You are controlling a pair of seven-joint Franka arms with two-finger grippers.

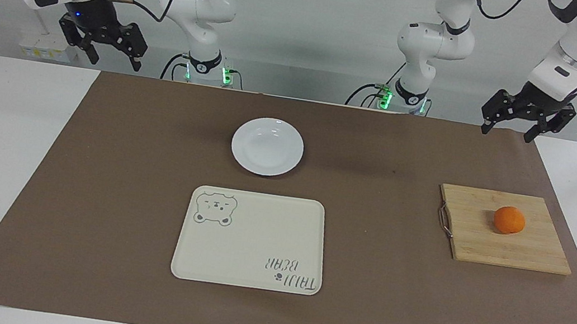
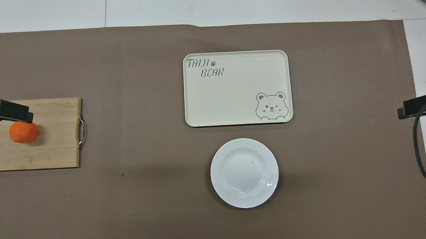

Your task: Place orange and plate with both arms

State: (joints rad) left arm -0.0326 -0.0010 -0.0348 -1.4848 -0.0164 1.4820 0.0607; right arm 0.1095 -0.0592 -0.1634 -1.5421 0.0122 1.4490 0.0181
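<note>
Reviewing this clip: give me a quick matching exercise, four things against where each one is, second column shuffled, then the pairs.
1. orange
2. plate
3. tray
4. left hand

A. bare on the brown mat, nearer to the robots than the tray
B. on the cutting board
C. raised above the mat's edge, open
D. mid-table, nothing in it

Pairs: 1-B, 2-A, 3-D, 4-C
</note>
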